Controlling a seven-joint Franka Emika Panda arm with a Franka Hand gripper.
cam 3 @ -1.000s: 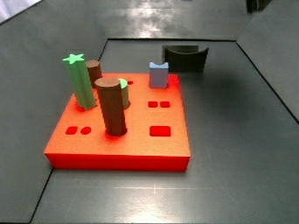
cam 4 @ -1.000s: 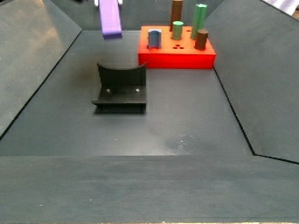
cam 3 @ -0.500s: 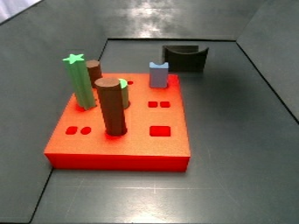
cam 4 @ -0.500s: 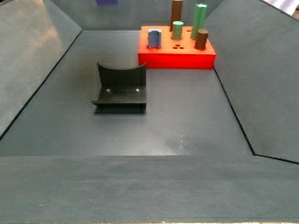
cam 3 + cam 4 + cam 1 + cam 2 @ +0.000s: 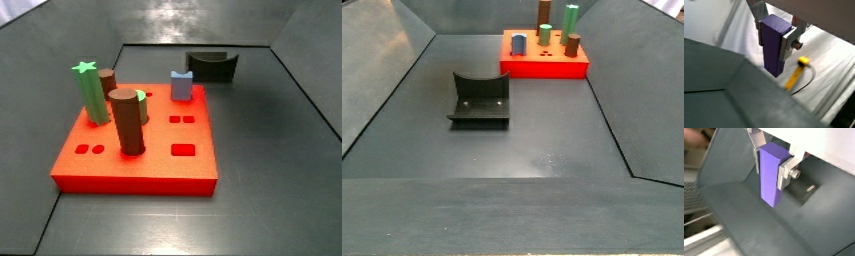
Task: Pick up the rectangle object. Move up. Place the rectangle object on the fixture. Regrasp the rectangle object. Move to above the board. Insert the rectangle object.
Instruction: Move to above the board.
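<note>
Lighting even and moderate overhead in both side views, soft glare patches on the dark floor (image 5: 543,160), short soft shadows beside the board (image 5: 134,165) and fixture (image 5: 478,100); wrist views brighter, backgrounds blurred, gripper (image 5: 774,22) off both side views and its purple rectangle object (image 5: 771,175) sharp.

Claw (image 5: 774,25) absent from both side views; finger tops cropped.

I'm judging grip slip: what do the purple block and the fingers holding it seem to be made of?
The rectangle object, held in the gripper as both wrist views show, looks like smooth matte plastic: even purple, no grain or glare. The fingers look like bare metal: flat silver plates with a screw head. Neither is certain from looks alone.
</note>
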